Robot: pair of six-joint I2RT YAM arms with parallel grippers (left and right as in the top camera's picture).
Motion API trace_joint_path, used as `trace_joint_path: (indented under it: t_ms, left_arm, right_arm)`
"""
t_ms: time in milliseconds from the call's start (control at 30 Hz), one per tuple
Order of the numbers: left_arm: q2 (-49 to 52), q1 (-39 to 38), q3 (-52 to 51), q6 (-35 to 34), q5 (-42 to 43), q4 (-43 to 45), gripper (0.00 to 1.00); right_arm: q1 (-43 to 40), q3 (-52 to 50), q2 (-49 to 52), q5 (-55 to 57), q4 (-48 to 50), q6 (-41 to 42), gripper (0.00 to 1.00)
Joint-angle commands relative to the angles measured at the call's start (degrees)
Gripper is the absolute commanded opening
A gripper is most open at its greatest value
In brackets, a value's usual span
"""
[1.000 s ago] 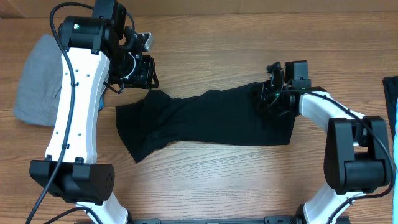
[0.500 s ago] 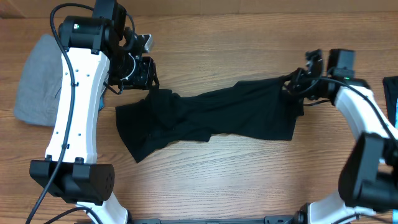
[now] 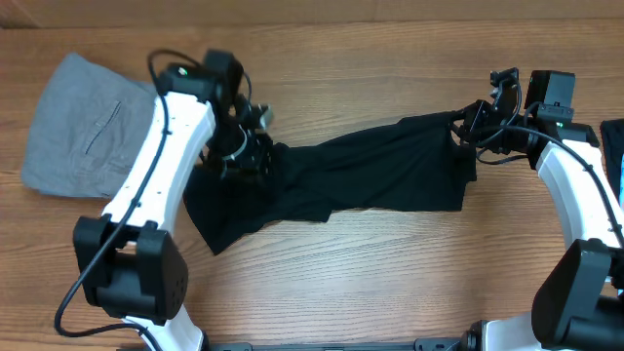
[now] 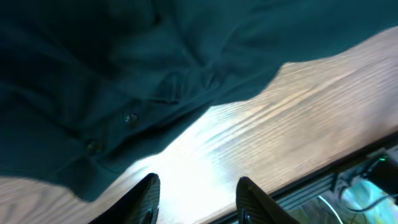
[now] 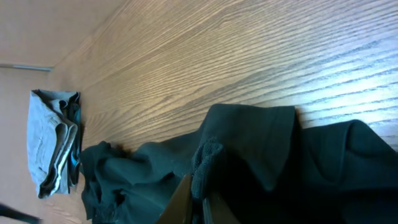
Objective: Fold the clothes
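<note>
Shows the clothes (image 3: 361,180), a black garment, stretched as a long rumpled band on the table (image 3: 341,292), beginning just beside the grey trousers (image 3: 83,132) and running away from them. Places the right gripper (image 3: 470,122) at the end of the band farthest from the grey trousers, clamped tight on a bunched corner of black fabric and holding that corner well off the wood; confirms, in the right wrist view, a knot of cloth pinched at the fingertips, with the grey trousers small in the distance. Places the left gripper (image 4: 199,186) at the end nearest the grey trousers, well above crumpled cloth, fingers (image 4: 149,199) moderately parted with only bare wood between them and nothing gripped; notes black fabric with two small round studs, perhaps buttons, just beyond the tips. Reads, as a judgement, as the spreading step ahead of any fold: one end held taut, the other bunched, no layer yet laid neatly over another. Calls next, most likely, for closing the left gripper on the edge nearest the grey trousers, then for drawing the two ends apart to flatten the band against the table. Requires a low approach, one finger slid under the hem rather than pressed on top of it, and a firm hold at the end farthest from the grey trousers against slippage of the pinched corner. Leaves the fold line undecided pending a flat outline.
</note>
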Motion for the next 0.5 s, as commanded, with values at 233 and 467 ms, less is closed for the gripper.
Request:
trace_joint_path:
  t_ms: [233, 467]
  left_arm:
    - [-0.74, -5.40, -15.23, -0.28, -0.83, 19.19, 0.36]
    - [-0.74, -7.21, -18.01, -0.31, -9.01, 22.86, 0.36]
  right_arm:
    - [0.07, 1.14, -0.83, 1.62, 0.07, -0.20, 0.04]
    - [0.04, 1.14, -0.83, 2.75, -0.94, -0.22, 0.04]
